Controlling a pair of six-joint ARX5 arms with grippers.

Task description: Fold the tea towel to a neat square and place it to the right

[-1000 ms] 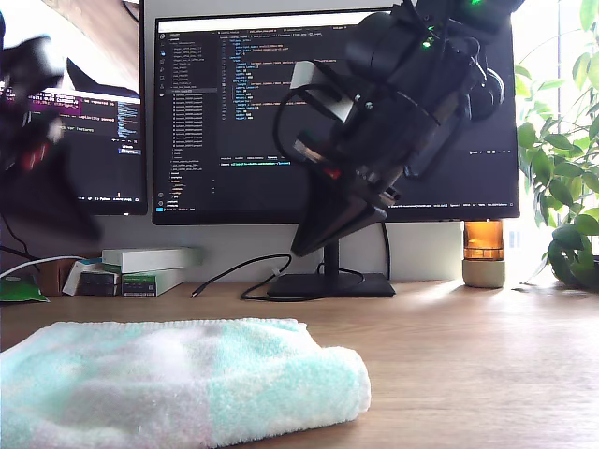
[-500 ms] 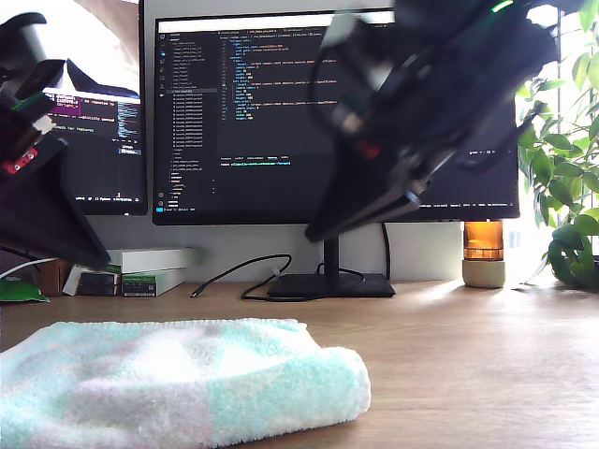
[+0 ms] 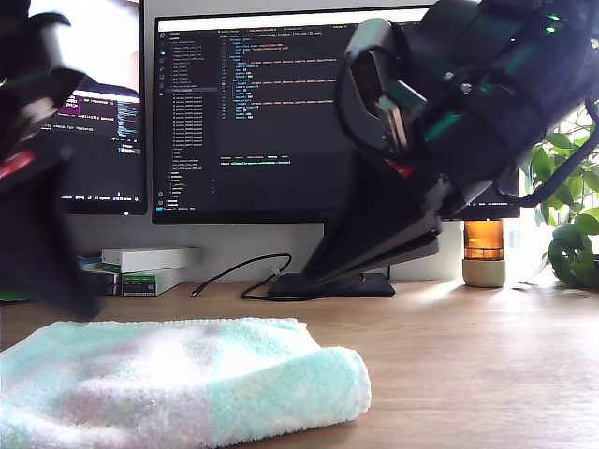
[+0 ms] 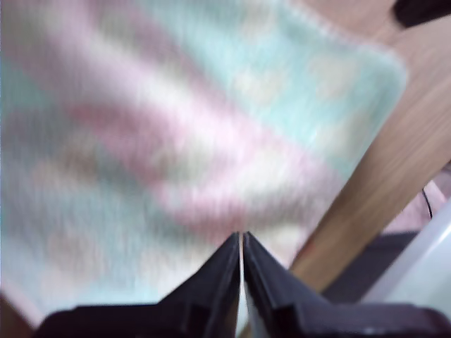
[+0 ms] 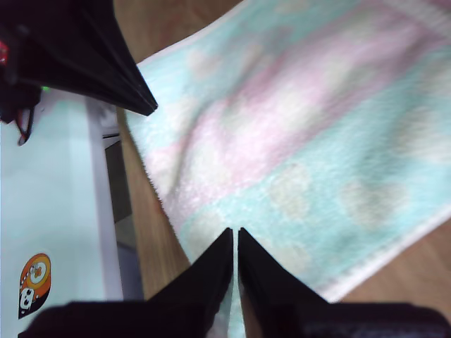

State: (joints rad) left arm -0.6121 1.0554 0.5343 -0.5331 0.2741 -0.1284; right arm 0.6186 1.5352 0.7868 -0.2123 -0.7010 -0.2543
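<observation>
Wooden desk [image 3: 487, 355] ran before two monitors, and on it, toward the exterior view's lower left, lay the folded tea towel [image 3: 178, 379], its long axis running across that view and its rolled fold toward the exterior view's right. The exterior and wrist views showed jaw tips: my first gripper [image 4: 242, 243] hung above the towel's checks with jaws together and nothing between them, and my second gripper [image 5: 235, 239] likewise, pressed together over the towel's edge.
</observation>
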